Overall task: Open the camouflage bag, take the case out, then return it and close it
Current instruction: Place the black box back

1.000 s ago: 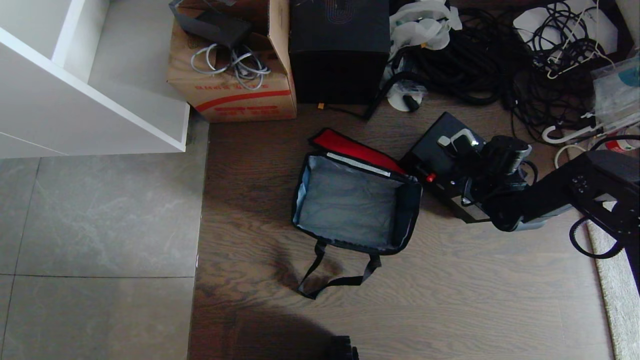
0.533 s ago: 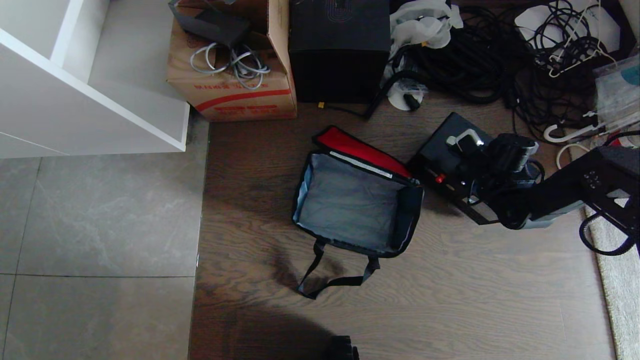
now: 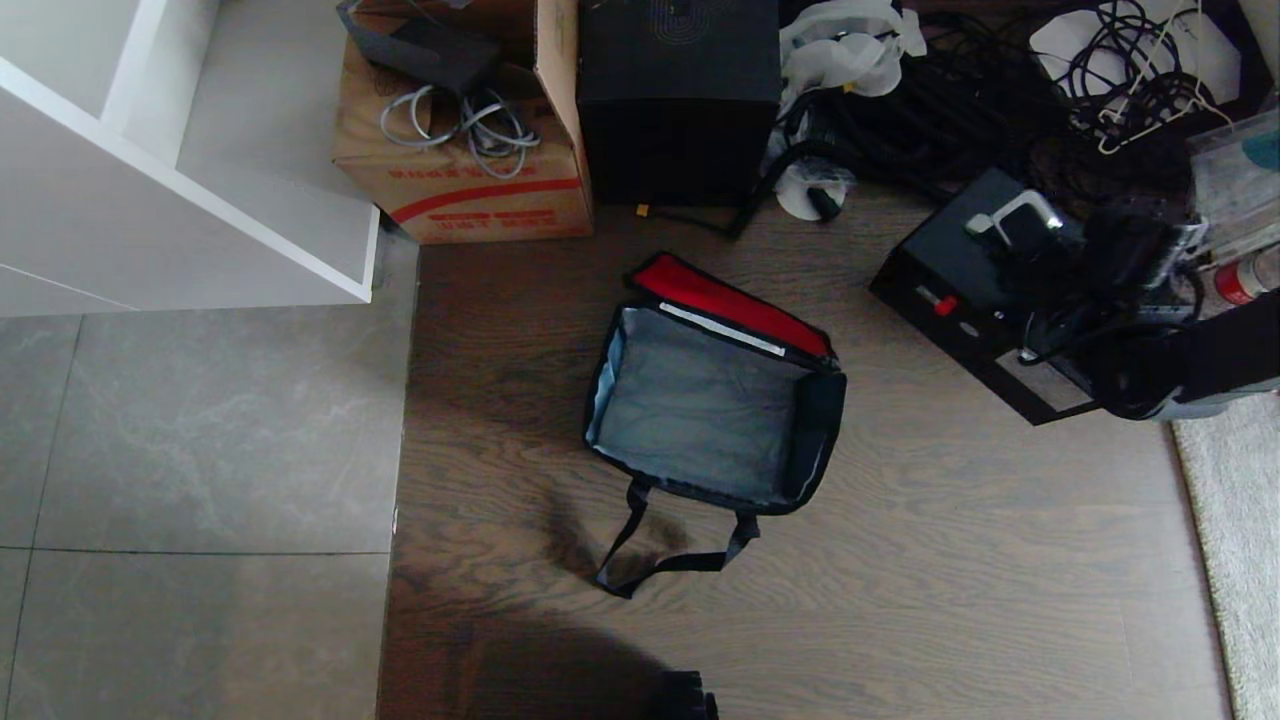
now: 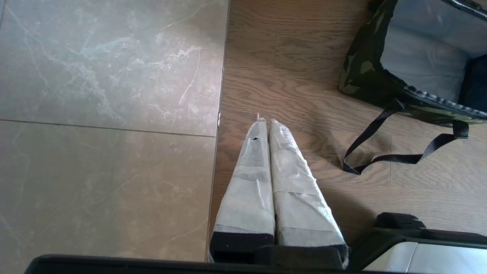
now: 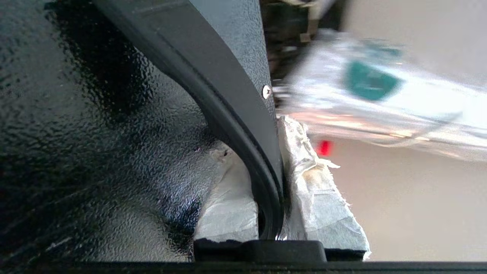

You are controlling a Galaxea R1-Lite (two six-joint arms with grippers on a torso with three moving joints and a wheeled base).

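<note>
The camouflage bag (image 3: 700, 410) stands open on the wood floor with its red lid (image 3: 730, 300) folded back and its grey lining bare. Its black strap (image 3: 650, 560) lies in front. The black case (image 3: 960, 270) hangs tilted to the right of the bag, clear of it, a red spot (image 3: 943, 305) on its edge. My right gripper (image 3: 1030, 245) is shut on the case's handle (image 5: 228, 95), taped fingers (image 5: 315, 198) either side of it. My left gripper (image 4: 265, 122) is parked, shut and empty, over the floor near the bag's camouflage corner (image 4: 361, 72).
A brown cardboard box (image 3: 470, 190) and a tall black box (image 3: 680, 100) stand behind the bag. Tangled black cables (image 3: 960, 110) and a clear plastic packet (image 3: 1235, 170) lie behind the case. White shelving (image 3: 180, 200) is at the left, a pale rug (image 3: 1230, 520) at the right.
My right arm has carried the case up and to the right, further from the bag. The bag and my left arm have stayed still.
</note>
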